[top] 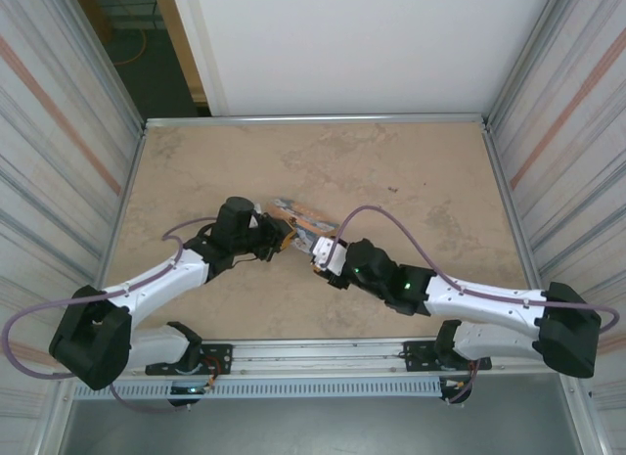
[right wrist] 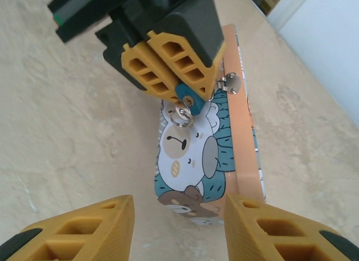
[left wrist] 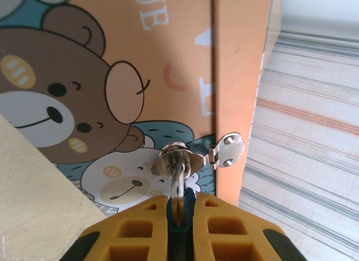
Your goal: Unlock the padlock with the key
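Observation:
The tiny dark teal padlock (left wrist: 180,246) is pinched between the yellow fingers (left wrist: 134,233) of my left gripper (left wrist: 182,196), which is shut on its body. Its silvery shackle (left wrist: 178,179) passes through the metal hasp loop (left wrist: 178,159) on the tin. In the right wrist view the padlock (right wrist: 186,94) pokes out under the left fingers (right wrist: 168,53), and a small silvery key ring (right wrist: 183,117) hangs from its lower end; the key's blade is too small to make out. My right gripper (right wrist: 179,230) is moving, partly open and closing, a short way off, facing the padlock, holding nothing.
The orange-and-teal tin (top: 305,220) with cartoon bears lies mid-table between both grippers, its hinged clasp plate (left wrist: 230,149) on the orange edge. The beige table (top: 421,181) is bordered by flat striped walls (top: 567,113) left and right.

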`<state>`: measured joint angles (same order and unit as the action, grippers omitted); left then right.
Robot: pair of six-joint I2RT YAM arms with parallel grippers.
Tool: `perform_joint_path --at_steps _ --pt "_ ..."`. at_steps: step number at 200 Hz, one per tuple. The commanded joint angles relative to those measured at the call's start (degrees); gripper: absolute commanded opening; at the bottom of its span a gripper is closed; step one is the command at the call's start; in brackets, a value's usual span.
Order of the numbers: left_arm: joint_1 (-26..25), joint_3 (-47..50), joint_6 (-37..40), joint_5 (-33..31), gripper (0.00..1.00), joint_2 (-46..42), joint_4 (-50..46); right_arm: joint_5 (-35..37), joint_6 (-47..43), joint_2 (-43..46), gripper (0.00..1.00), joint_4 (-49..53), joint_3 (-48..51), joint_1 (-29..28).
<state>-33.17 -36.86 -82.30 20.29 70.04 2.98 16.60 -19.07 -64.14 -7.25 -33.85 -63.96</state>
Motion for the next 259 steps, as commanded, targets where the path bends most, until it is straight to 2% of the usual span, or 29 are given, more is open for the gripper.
perform_joint_path --at_steps 1,88,259 --pt "-0.7 -2.0 0.0 -0.6 0.00 -0.8 -2.6 8.0 -10.0 -2.9 0.44 -3.5 -1.4 -2.1" --pt "-0.7 -2.0 -0.4 0.1 0.00 -0.1 -1.6 9.5 -17.4 -10.1 0.33 -8.4 -4.8 -2.6" --pt "-0.9 -1.5 -1.0 1.2 0.00 0.5 0.1 10.5 -19.8 -18.2 0.22 -10.9 -9.6 -2.5"
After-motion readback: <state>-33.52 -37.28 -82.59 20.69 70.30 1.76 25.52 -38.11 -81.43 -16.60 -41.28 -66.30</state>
